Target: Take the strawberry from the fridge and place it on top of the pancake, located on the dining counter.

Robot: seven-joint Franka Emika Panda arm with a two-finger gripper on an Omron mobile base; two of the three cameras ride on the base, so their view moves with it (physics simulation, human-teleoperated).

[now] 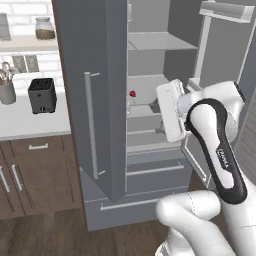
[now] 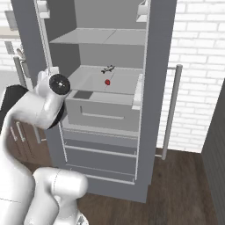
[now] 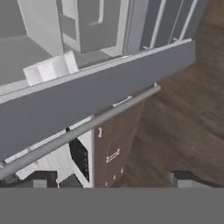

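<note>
White arm (image 1: pixel 215 145) stood before the open fridge (image 2: pixel 105 110); its pincer's state I couldn't tell. Reaching the strawberry (image 2: pixel 107 81) on the middle shelf needed a level, spread-fingered approach.

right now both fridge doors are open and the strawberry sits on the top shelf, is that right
Not quite. Both doors of the fridge are open, but the strawberry sits on the middle shelf, with the top shelf above it bare. The right base view shows this best; the left base view also shows the berry below the upper shelf.
</note>
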